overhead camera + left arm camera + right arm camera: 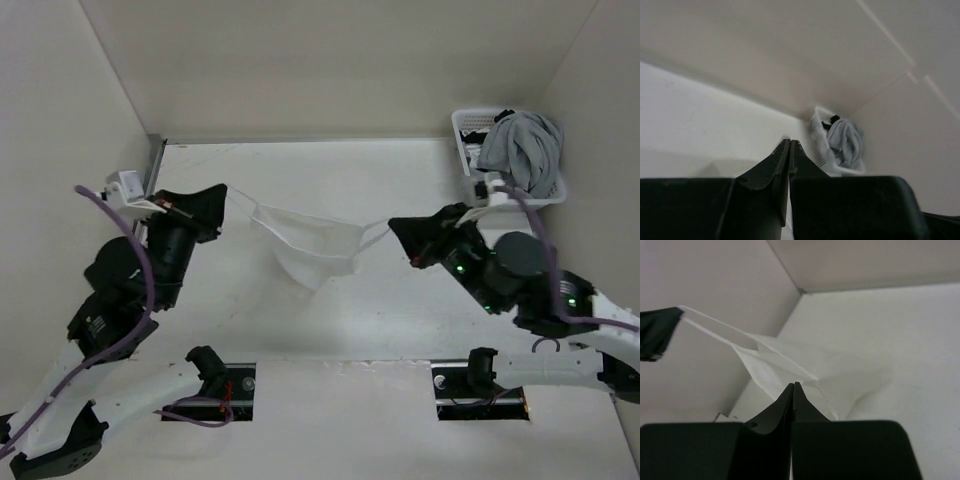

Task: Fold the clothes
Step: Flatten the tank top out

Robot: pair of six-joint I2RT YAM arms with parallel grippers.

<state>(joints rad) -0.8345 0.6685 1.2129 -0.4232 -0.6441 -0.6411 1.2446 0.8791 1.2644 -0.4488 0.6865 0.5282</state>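
White, thin fabric: the garment [312, 243] hung stretched between both grippers above the table [400, 180], midway between its left and right edges, sagging at centre. Judged light, limp and prone to slip, best held by its narrow end strips. The left gripper [224, 192] and right gripper [393, 228] were each clamped tight on 1 end.

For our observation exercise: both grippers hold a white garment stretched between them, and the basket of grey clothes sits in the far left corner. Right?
No: the basket of grey clothes sits in the far right corner, as the top external view shows. The left gripper and right gripper do hold the white garment stretched between them.
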